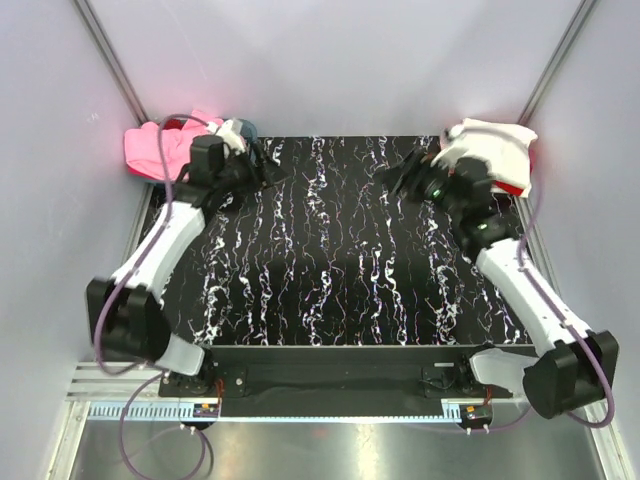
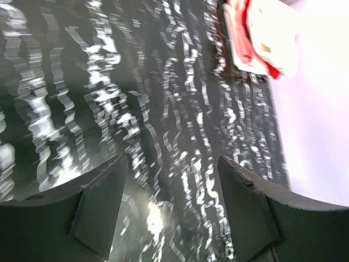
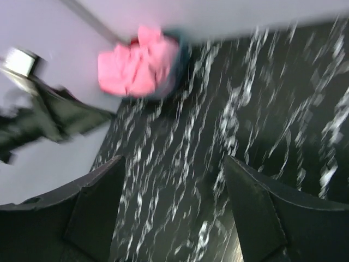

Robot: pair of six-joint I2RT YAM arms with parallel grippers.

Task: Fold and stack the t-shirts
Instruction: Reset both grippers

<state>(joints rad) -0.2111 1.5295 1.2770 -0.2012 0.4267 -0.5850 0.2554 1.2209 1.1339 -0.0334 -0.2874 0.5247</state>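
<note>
A folded cream-white t-shirt lies on a red one at the table's far right corner. The left wrist view shows the same pile, cream over red. A crumpled pink t-shirt sits at the far left corner, partly over the edge, and also shows in the right wrist view. My left gripper is open over bare table near the pink t-shirt. My right gripper is open and empty, just left of the folded pile.
The black white-veined table fills the space between the arms. A blue-grey basket holds the pink shirt. White walls and metal posts close in the sides. The left arm crosses the right wrist view.
</note>
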